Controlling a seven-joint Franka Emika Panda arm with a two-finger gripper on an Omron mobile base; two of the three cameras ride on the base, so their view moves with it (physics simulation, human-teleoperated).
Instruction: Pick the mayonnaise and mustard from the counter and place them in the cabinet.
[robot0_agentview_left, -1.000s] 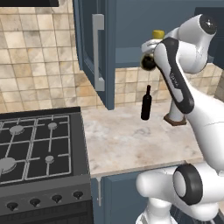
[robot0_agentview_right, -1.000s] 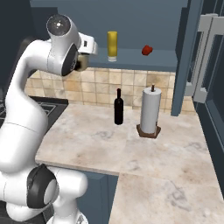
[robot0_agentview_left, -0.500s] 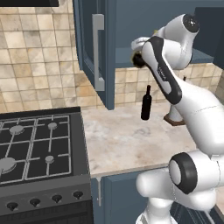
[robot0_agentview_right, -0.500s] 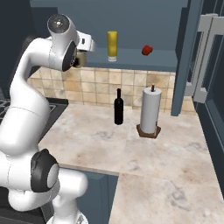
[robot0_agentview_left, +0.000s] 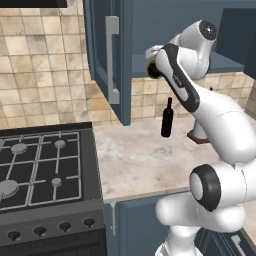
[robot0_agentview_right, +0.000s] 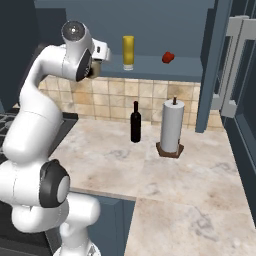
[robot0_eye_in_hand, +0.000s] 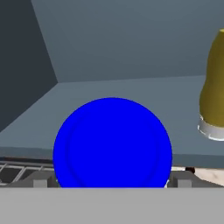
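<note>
Right, nearest the base is the beige marbled stone counter, with the black gas stove set in on its left. Further along the counter stands a tall dark wine bottle, upright. Just beside it, to the right, is a white paper-towel roll on a brown holder, near the bottle but apart from it.

Up we go to the dark blue wall cabinet. Its door with the long grey bar handle hangs open, and the blue shelf inside is in plain sight. The white arm is raised to shelf height and the tool is at the left end of that shelf.

In the hand view the tool is closed, holding the mayonnaise. Its two dark fingertips stand on either side of the mayonnaise, a squat jar with a bright blue round lid. The lid faces the camera square on, right between those tips.

Deeper in and to the right, the mustard, a yellow squeeze bottle with a whitish cap, stands on the shelf, well clear of the jar. Further right on the shelf lies a small red ball.
</note>
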